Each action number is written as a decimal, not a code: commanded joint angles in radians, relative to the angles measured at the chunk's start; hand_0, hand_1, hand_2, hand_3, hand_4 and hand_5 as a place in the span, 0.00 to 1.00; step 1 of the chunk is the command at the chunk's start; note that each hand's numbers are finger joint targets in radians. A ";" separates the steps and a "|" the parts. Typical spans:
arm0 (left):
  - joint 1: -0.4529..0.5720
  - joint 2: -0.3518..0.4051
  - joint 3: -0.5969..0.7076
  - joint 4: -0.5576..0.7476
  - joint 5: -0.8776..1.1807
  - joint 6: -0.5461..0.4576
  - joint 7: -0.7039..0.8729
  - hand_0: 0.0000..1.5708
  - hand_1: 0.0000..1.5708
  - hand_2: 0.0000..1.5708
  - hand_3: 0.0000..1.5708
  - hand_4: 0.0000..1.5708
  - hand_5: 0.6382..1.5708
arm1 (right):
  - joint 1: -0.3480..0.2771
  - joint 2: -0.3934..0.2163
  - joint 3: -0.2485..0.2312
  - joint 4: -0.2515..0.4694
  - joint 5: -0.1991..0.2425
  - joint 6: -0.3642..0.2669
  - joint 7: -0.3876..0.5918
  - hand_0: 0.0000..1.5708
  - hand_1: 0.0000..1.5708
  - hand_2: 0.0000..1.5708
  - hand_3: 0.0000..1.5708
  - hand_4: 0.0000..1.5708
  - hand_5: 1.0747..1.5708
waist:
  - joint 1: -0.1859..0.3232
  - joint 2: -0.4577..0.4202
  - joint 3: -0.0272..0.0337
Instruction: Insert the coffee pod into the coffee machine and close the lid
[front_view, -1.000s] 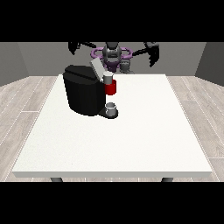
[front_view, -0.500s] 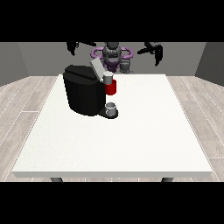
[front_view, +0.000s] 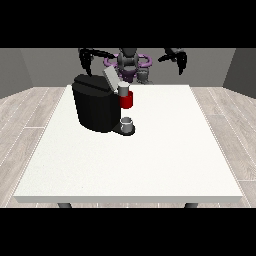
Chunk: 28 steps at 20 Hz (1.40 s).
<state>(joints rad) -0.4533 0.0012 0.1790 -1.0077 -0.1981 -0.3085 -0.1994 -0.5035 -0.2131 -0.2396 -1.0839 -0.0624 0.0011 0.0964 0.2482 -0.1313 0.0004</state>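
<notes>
Black coffee machine near the white table's far left edge, lid tilted up, red thing at the machine above a grey cup, broad bare tabletop toward front and right, hand at the view's left and hand at the view's right raised beyond the far edge, fingers too small to tell, pod not plainly showing

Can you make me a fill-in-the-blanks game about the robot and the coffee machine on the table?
1. The coffee machine is the colour ____.
2. The table is the colour ____.
3. The hand at the view's right is raised ____ the table, touching nothing.
4. The red thing at the machine sits ____ the small grey cup.

Missing words: black; white; above; above
</notes>
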 joint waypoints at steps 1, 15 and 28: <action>0.089 0.013 -0.013 -0.103 0.015 0.006 0.014 0.00 0.00 0.00 0.00 0.22 1.00 | -0.001 0.058 0.055 0.014 0.027 -0.030 0.002 0.00 0.00 0.00 0.00 0.04 1.00 | -0.031 0.013 -0.0002; 0.244 0.064 -0.042 -0.328 0.080 0.025 0.023 0.00 0.00 0.00 0.00 0.24 1.00 | -0.136 0.064 0.117 0.067 0.037 0.026 -0.024 0.00 0.00 0.00 0.00 0.00 1.00 | -0.088 0.114 -0.0004; 0.191 0.113 -0.012 -0.345 0.103 0.037 0.061 0.00 0.00 0.00 0.00 0.23 1.00 | -0.348 0.044 0.167 0.091 0.111 0.001 0.019 0.00 0.00 0.00 0.00 0.08 1.00 | -0.063 0.209 -0.0011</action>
<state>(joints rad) -0.2557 0.0894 0.1482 -1.3940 -0.0997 -0.2614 -0.1028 -0.7555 -0.1809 -0.1187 -0.9754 0.0133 0.0038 0.0814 0.1771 0.0493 0.0025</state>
